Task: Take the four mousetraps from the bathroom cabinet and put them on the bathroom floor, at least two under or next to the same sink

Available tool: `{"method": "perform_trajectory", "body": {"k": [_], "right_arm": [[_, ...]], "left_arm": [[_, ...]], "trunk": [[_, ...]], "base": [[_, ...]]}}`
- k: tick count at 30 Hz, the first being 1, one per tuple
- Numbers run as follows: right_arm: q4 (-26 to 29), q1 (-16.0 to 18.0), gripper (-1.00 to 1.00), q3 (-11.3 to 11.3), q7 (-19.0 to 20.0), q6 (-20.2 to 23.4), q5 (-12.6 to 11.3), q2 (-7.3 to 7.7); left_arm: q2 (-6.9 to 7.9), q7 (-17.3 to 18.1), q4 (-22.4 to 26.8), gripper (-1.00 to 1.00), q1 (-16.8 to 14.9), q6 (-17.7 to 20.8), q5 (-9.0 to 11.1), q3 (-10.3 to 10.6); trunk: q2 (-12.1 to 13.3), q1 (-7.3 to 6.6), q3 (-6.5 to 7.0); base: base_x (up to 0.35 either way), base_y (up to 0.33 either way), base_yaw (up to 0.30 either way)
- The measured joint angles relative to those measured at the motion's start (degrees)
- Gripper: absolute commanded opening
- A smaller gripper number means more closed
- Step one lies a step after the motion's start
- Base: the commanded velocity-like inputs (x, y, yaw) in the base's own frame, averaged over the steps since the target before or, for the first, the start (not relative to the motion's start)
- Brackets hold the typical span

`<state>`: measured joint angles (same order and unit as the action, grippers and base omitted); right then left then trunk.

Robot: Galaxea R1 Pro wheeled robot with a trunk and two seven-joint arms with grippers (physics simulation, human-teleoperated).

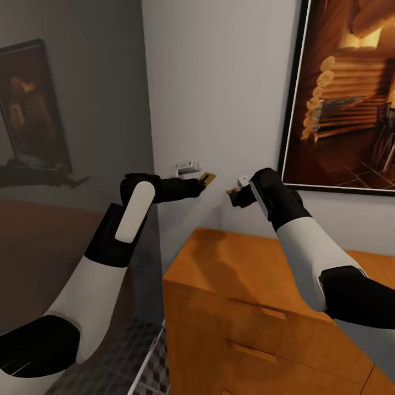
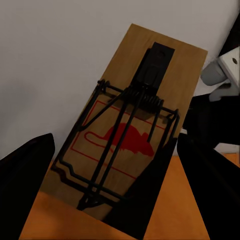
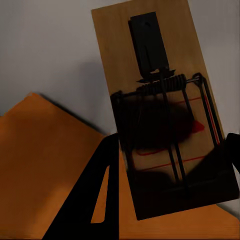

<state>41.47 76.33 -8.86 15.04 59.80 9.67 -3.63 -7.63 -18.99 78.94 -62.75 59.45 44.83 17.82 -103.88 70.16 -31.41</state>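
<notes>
Both grippers, left gripper (image 1: 204,181) and right gripper (image 1: 233,193), clamp a mousetrap (image 2: 131,130) (image 3: 162,115) by one end, most of each board jutting past the jaws, so either could slip.

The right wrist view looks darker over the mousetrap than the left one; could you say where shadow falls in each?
Right wrist view: shadow covers the lower half of the mousetrap, dimming its red print. Left wrist view: shadow falls across the mousetrap's lower right part, red mouse clear. Head view: the arms cast soft shadows on the cabinet top.
</notes>
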Motion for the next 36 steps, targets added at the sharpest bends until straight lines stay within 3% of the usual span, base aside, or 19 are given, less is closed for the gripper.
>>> {"method": "perform_trajectory", "body": {"k": [22, 36], "right_arm": [[-0.15, -1.12, -1.0, -0.03, -0.09, 0.0, -0.01, 0.11], [-0.65, -1.72, -1.0, 0.32, -0.13, -0.01, -0.71, 0.38]], "left_arm": [[0.03, 0.0, -0.15, -1.0, 0.32, 0.17, 0.44, 0.0], [1.57, 0.34, -0.46, -1.0, 0.74, -0.07, 1.16, 0.33]], "trunk": [[0.0, 0.03, 0.0], [-0.03, -0.02, 0.01]], "base": [[-0.316, 0.0, 0.0], [-0.291, 0.0, 0.0]]}}
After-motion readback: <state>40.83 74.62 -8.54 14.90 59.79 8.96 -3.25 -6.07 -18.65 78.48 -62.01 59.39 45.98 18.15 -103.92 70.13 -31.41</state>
